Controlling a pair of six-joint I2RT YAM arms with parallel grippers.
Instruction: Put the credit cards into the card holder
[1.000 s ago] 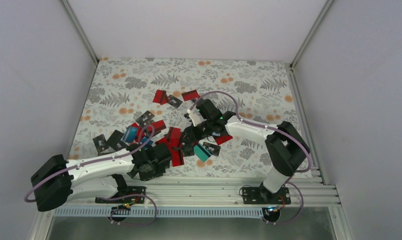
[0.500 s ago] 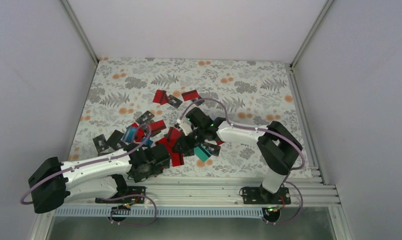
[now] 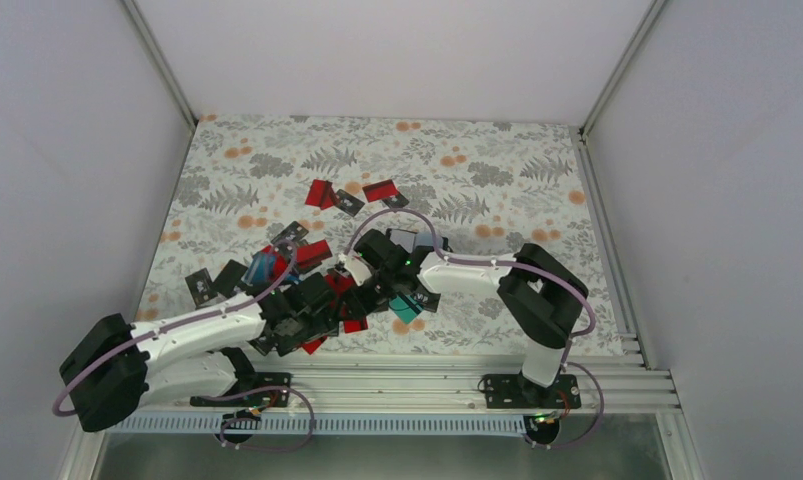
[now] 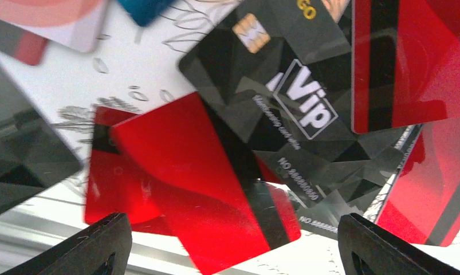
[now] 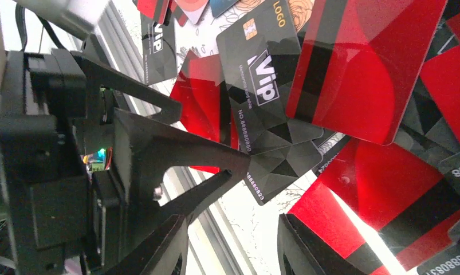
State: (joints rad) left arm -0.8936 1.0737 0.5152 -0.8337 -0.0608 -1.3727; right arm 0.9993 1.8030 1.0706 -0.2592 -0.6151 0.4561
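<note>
While my left gripper (image 4: 236, 243) stands spread wide and empty, it hangs over a red card (image 4: 204, 177) and a black VIP card (image 4: 296, 103) in the heap of credit cards (image 3: 315, 253) at the near middle of the table (image 3: 497, 160). Just right of it, the right gripper (image 5: 233, 252) is part open, holding nothing. I cannot pick out the card holder.

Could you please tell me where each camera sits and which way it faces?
Top external: above and behind the arms, looking down on the floral table; left arm and right arm show, meeting over the credit cards.
Left wrist: on the left arm, facing down at cards; the left tool shows spread fingertips.
Right wrist: on the right arm, facing the cards and the left tool; the right tool edges the bottom.
Both wrist views share the black VIP card.
</note>
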